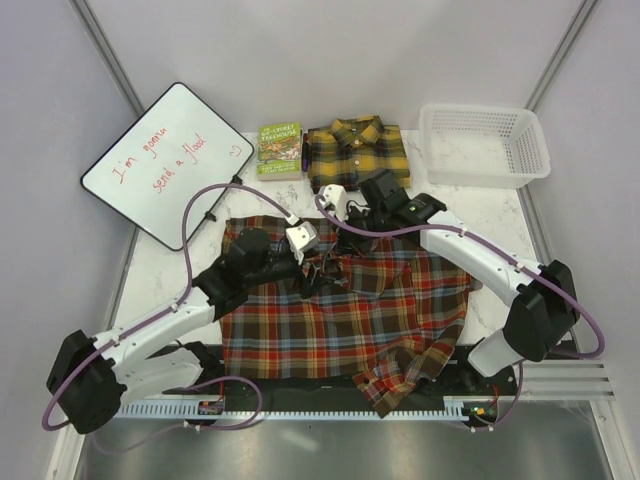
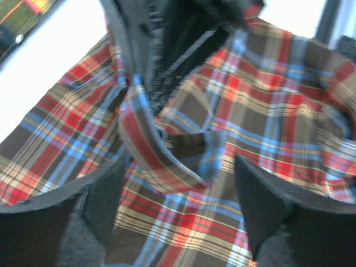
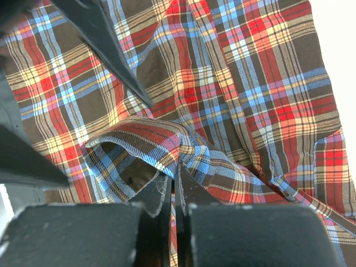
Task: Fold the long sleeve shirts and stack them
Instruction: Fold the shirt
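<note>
Right hand (image 3: 173, 177): fingers pressed together, pinching a raised fold of the red-brown shirt (image 1: 340, 325). Left hand (image 2: 178, 178): fingers spread, gripping nothing, with plaid cloth below it and the lifted fold just ahead. Both hands are close together over the shirt's far part. The rest of the shirt lies spread on the tabletop (image 1: 155, 275) nearward of the hands. Yellow and black shirt (image 1: 357, 152): folded, beyond both hands, apart from them. A green book (image 1: 279, 150) lies just beside it.
</note>
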